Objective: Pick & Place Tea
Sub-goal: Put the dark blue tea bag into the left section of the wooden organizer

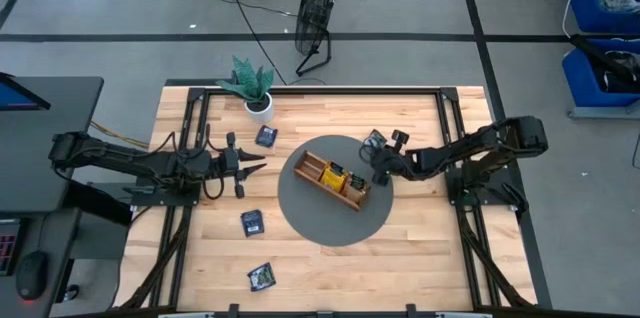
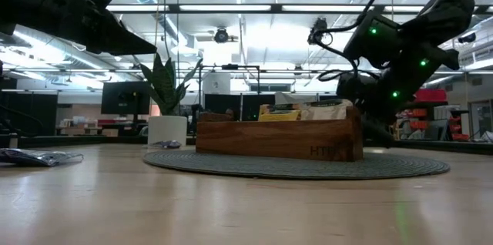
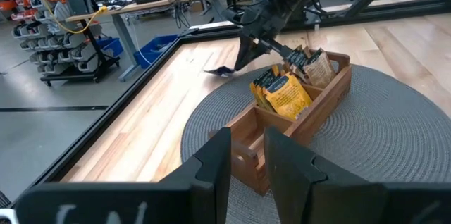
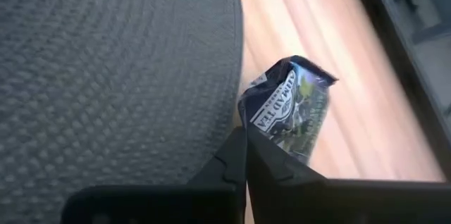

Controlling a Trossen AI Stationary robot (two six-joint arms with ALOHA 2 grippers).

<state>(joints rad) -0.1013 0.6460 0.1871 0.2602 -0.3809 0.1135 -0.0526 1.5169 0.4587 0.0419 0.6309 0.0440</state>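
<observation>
two arms share the bench (image 1: 420, 258). the right gripper (image 4: 245, 155) has its jaws pressed together on the edge of a dark sachet (image 4: 287, 108) at the right rim of the round grey mat (image 1: 300, 220), just right of the wooden tray (image 1: 310, 176); the packet tilts up from the wood, pinched by one margin only. the left gripper (image 1: 258, 166) hangs above the bench left of the mat, jaws a narrow slot apart and holding nothing.

we judge the main risk to be the thin hold: with so little of the packet between the jaws, it could swing, twist or slide free on the way to the tray, or strike the tray's wall and fold instead of dropping in. the tray's right-hand cells already hold upright orange sachets (image 3: 287, 97) and a pale one, so a tilted packet might lodge on top of them.

three more dark sachets lie loose: one near the potted plant (image 1: 254, 86), two on the near left boards (image 1: 252, 222).

we cannot tell how deep the bite is. in the low view the tray hides the held packet, and which cell is free for it is hard to make out.
</observation>
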